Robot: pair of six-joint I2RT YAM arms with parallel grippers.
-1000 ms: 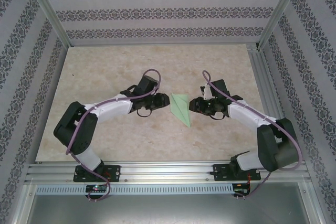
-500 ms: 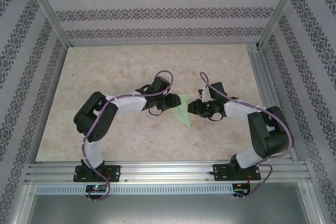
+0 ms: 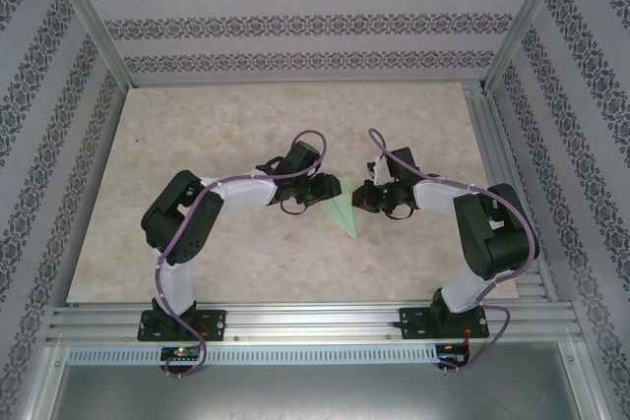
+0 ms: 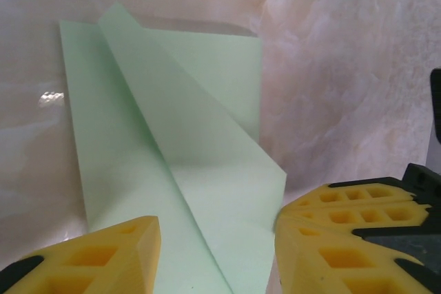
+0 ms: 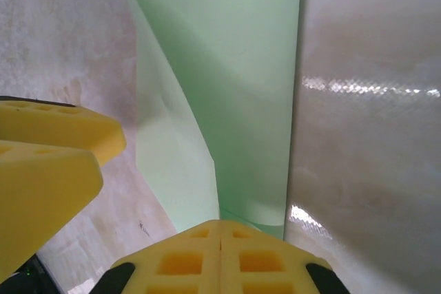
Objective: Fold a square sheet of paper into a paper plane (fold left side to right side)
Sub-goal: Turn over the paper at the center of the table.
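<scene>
Where the sheet of paper [image 3: 342, 206] lies: middle of the surface [image 3: 217, 125], folded to a wedge
Left end effector [image 4: 217, 239]: fingers apart, over the sheet
Right end effector [image 5: 220, 242]: closed at its edge; grip unclear

Table [image 3: 246, 115]: pale beige marbled top, level, bounded by an aluminium rail [image 3: 315, 317] at the near edge; one item lies directly on it, near the centre: sheet of paper [image 3: 346, 211], pale mint-green, folded to a narrow wedge, layers overlapping along a diagonal crease, point toward the near edge
</scene>
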